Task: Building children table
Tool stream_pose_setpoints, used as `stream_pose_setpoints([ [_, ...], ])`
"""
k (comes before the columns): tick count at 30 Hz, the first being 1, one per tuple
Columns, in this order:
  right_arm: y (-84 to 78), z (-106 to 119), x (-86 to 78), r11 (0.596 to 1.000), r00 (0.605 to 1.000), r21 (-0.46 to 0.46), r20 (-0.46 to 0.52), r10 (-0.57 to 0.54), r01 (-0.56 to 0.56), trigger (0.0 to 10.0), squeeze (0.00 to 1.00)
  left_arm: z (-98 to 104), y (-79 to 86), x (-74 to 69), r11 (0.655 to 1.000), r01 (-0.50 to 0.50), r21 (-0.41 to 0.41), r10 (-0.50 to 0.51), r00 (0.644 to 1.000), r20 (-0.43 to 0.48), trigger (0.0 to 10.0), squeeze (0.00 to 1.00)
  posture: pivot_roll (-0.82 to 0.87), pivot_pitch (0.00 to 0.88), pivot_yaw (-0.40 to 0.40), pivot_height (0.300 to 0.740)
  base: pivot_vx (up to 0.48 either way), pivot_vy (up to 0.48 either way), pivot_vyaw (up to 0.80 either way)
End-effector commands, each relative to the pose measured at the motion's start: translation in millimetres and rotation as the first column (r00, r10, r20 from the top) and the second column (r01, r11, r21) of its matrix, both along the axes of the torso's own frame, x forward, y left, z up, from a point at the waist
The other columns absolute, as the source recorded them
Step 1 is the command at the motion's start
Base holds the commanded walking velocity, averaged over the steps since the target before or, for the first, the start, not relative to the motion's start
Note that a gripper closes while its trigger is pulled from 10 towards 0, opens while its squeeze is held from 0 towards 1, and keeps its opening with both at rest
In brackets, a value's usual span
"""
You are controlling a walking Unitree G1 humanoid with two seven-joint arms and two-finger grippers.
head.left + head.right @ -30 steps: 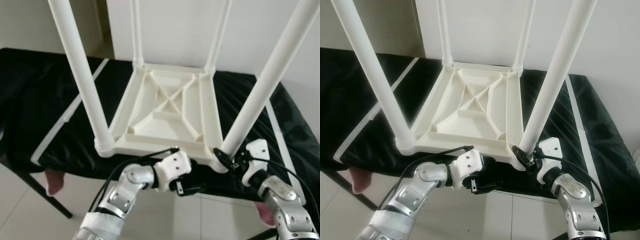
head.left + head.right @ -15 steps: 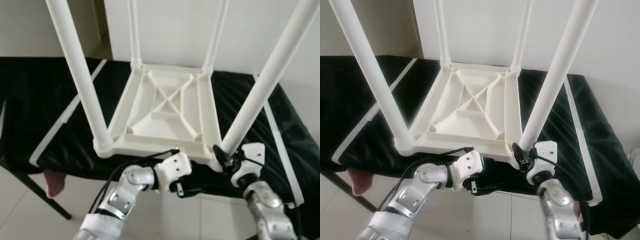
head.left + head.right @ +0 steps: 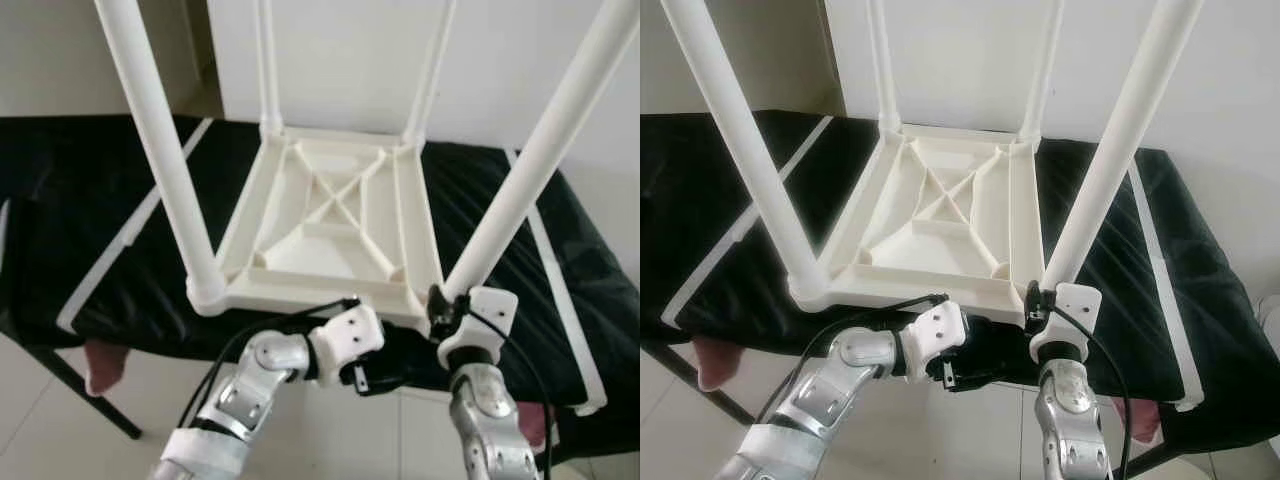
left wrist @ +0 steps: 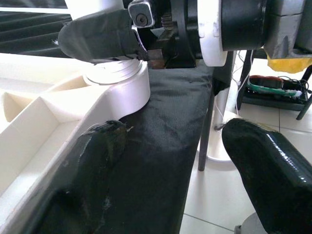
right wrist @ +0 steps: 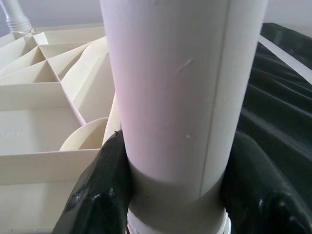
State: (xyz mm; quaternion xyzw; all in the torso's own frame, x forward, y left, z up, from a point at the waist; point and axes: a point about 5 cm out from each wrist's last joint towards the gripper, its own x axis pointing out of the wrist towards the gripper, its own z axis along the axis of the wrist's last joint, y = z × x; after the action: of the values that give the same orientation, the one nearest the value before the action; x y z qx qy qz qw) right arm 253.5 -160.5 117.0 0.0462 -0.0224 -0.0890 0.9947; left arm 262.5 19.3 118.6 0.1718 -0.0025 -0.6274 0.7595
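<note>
Left eye view: the right gripper (image 3: pixel 440 305) has swung round the near right leg (image 3: pixel 520 195) of the upturned table (image 3: pixel 335 225), likely screwing it tight, while the black-covered surface (image 3: pixel 90 200) meets a pale wall. Left wrist view: the left gripper (image 4: pixel 170 156) gapes wide over the table's near edge. Right wrist view: black fingers (image 5: pixel 100 190) clamp the leg's base.

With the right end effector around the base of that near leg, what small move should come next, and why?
Probably twist the near right leg further into its socket. The right end effector is clamped around the leg's base, fingers on both sides, where it meets the upturned table top. The left end effector sits open at the near edge, placed to steady the top.
</note>
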Motion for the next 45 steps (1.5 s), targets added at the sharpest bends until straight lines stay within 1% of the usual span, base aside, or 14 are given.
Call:
stream_pose_setpoints([
  [1, -0.4, -13, -2.4, 0.998, 0.997, 0.051, -0.07, -0.018, 0.022, 10.0, 0.0, 0, 0.0, 1.7, 0.999, -0.052, 0.001, 0.052, 0.998, 0.023, 10.0, 0.0, -0.03, 0.02, -0.01, 0.74, 0.0, 0.0, 0.0],
  [3, 0.9, -13, -2.2, 0.999, 0.998, 0.042, -0.068, -0.012, 0.015, 10.0, 0.0, 0, 0.1, 2.8, 0.999, -0.054, 0.001, 0.054, 0.998, 0.026, 10.0, 0.0, -0.03, 0.016, -0.01, 0.74, 0.0, 0.0, 0.0],
  [4, 1.6, -13, -2.1, 0.999, 0.998, 0.035, -0.067, -0.01, 0.012, 10.0, 0.54, 0, 0.1, 3.1, 0.998, -0.056, 0.001, 0.056, 0.998, 0.025, 10.0, 0.0, -0.03, 0.014, -0.011, 0.74, 0.0, 0.0, 0.0],
  [6, 2.4, -12, -1.9, 1.0, 0.998, 0.022, -0.064, -0.009, 0.011, 10.0, 0.54, 0, 0.5, 2.8, 0.998, -0.055, 0.003, 0.055, 0.998, 0.028, 10.0, 0.0, -0.03, 0.013, -0.011, 0.74, 0.0, 0.0, 0.0],
  [7, 3.0, -11, -1.9, 1.0, 0.998, 0.019, -0.06, -0.003, 0.004, 10.0, 1.0, 0, 1.2, 2.1, 0.999, -0.053, 0.006, 0.053, 0.998, 0.028, 10.0, 0.0, -0.03, 0.011, -0.011, 0.74, 0.0, 0.0, 0.0],
  [15, -2.4, -4, -2.2, 0.997, 0.997, -0.021, -0.017, 0.077, -0.077, 10.0, 1.0, 2, 4.4, 4.2, 0.998, -0.059, -0.007, 0.059, 0.998, 0.018, 10.0, 0.0, -0.03, 0.002, -0.014, 0.74, 0.0, 0.0, 0.0],
  [20, -8.1, 2, -1.4, 0.974, 0.975, -0.031, 0.003, 0.223, -0.222, 10.0, 1.0, 4, 3.5, 7.3, 0.998, -0.065, -0.012, 0.065, 0.998, 0.025, 10.0, 0.0, -0.03, 0.0, -0.014, 0.74, 0.0, 0.0, 0.0],
  [21, -10.9, 2, -1.4, 0.954, 0.956, -0.065, 0.002, 0.292, -0.291, 10.0, 0.0, 4, 2.2, 6.3, 0.998, -0.061, -0.016, 0.061, 0.998, 0.024, 10.0, 0.0, -0.03, 0.0, -0.012, 0.74, 0.0, 0.0, 0.0],
  [25, -17.3, 2, -0.3, 0.939, 0.942, -0.084, -0.003, 0.335, -0.334, 10.0, 0.0, 4, 0.9, 5.0, 0.998, -0.056, -0.015, 0.057, 0.998, 0.023, 10.0, 0.0, -0.03, 0.0, -0.01, 0.74, 0.0, 0.0, 0.0],
  [36, -43.4, 7, 1.3, 0.831, 0.857, -0.214, -0.08, 0.509, -0.514, 9.9, 0.0, 2, 1.7, 4.8, 0.999, -0.048, 0.002, 0.048, 0.998, 0.034, 10.0, 0.0, -0.03, 0.0, -0.007, 0.74, 0.0, 0.0, 0.0],
  [37, -43.5, 7, 0.9, 0.824, 0.849, -0.21, -0.086, 0.521, -0.527, 7.0, 0.0, 2, 1.7, 4.7, 0.999, -0.048, 0.001, 0.048, 0.998, 0.033, 10.0, 0.0, -0.03, 0.0, -0.006, 0.74, 0.0, 0.0, 0.0],
  [40, -43.7, 6, 0.5, 0.816, 0.841, -0.205, -0.091, 0.534, -0.541, 7.0, 0.0, 2, 1.7, 4.6, 0.999, -0.047, 0.001, 0.047, 0.998, 0.031, 10.0, 0.0, -0.03, 0.0, -0.006, 0.74, 0.0, 0.0, 0.0],
  [42, -45.1, 4, 0.0, 0.807, 0.832, -0.206, -0.109, 0.544, -0.554, 0.0, 0.0, 2, 1.8, 4.2, 0.999, -0.046, 0.003, 0.046, 0.998, 0.033, 10.0, 0.0, -0.02, 0.0, -0.006, 0.74, 0.0, 0.0, 0.0],
  [45, -45.9, 2, -0.7, 0.797, 0.823, -0.205, -0.116, 0.556, -0.568, 0.0, 0.0, 2, 1.8, 4.1, 0.999, -0.046, 0.003, 0.046, 0.998, 0.034, 10.0, 0.0, -0.02, 0.0, -0.004, 0.74, 0.0, 0.0, 0.0],
])
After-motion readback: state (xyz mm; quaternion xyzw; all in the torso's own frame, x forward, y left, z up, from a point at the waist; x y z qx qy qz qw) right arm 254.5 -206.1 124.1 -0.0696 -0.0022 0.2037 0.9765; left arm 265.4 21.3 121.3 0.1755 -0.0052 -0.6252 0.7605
